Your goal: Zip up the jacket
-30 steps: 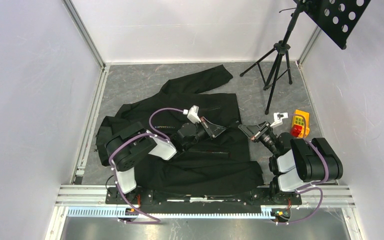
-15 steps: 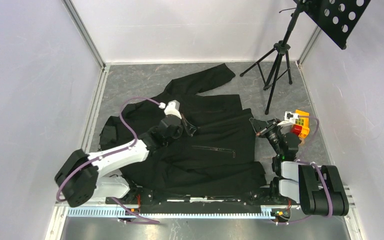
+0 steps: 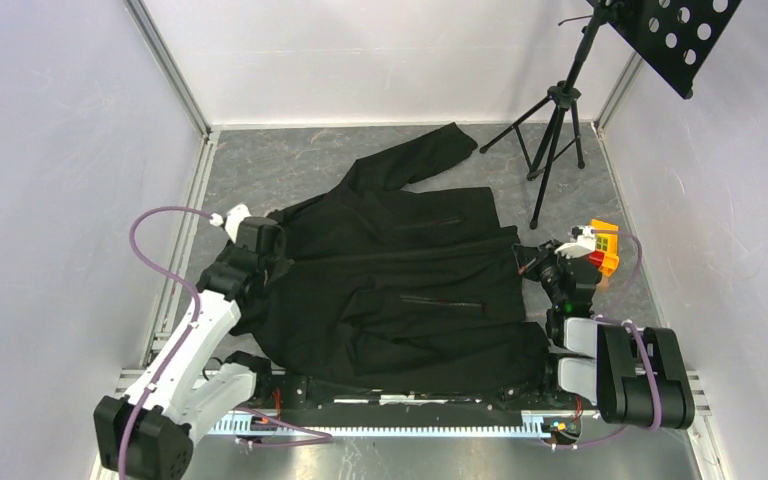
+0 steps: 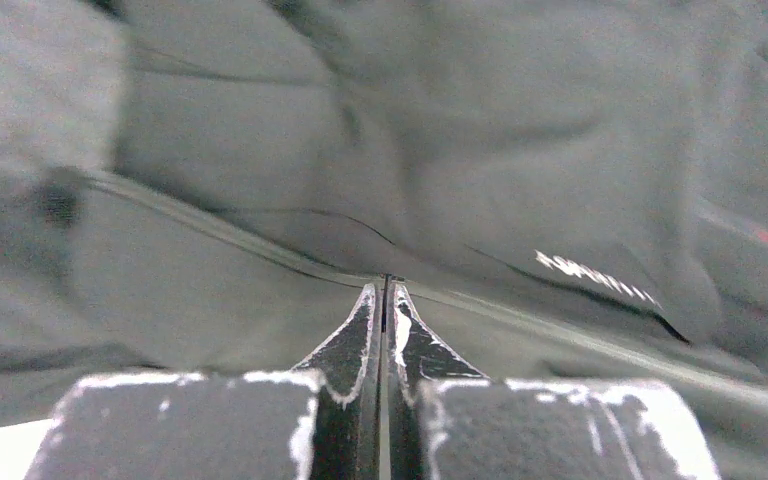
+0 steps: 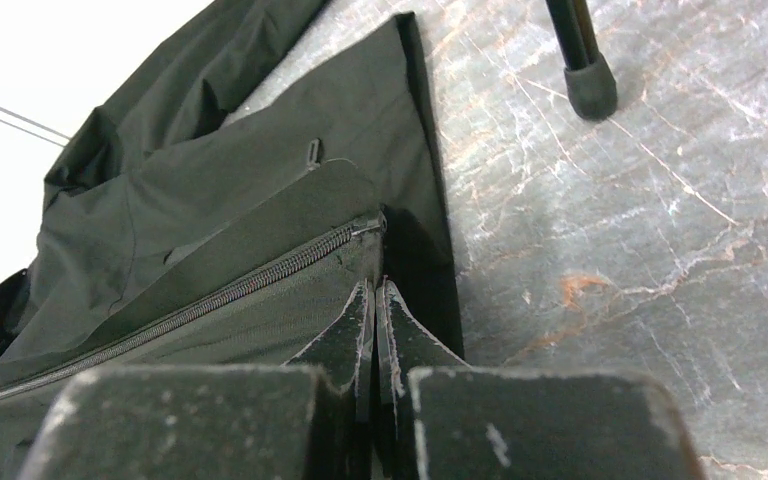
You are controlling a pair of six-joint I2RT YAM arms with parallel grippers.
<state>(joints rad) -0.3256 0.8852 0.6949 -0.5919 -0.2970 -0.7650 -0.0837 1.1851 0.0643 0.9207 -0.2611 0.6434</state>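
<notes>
The black jacket [image 3: 400, 300] lies spread on the grey floor, collar end at the left and hem at the right. Its front zipper [image 3: 400, 255] runs as a closed line across it. My left gripper [image 3: 268, 248] is at the collar end. In the left wrist view it [image 4: 385, 287] is shut, its tips pinching the zipper line, with the white lettering [image 4: 595, 268] to the right. My right gripper [image 3: 528, 262] is at the hem. In the right wrist view it [image 5: 375, 285] is shut on the jacket's hem edge just below the zipper's bottom end [image 5: 365, 230].
A black tripod stand [image 3: 555, 130] stands at the back right, one foot [image 5: 585, 85] close to the hem. A yellow and red box [image 3: 600, 248] sits right of my right gripper. White walls enclose the floor, with a metal rail [image 3: 185, 240] along the left.
My left arm has swept left along the zipper line, from the jacket's middle to the collar end. The jacket now lies flatter and stretched. My right gripper moved to the hem and holds there.
</notes>
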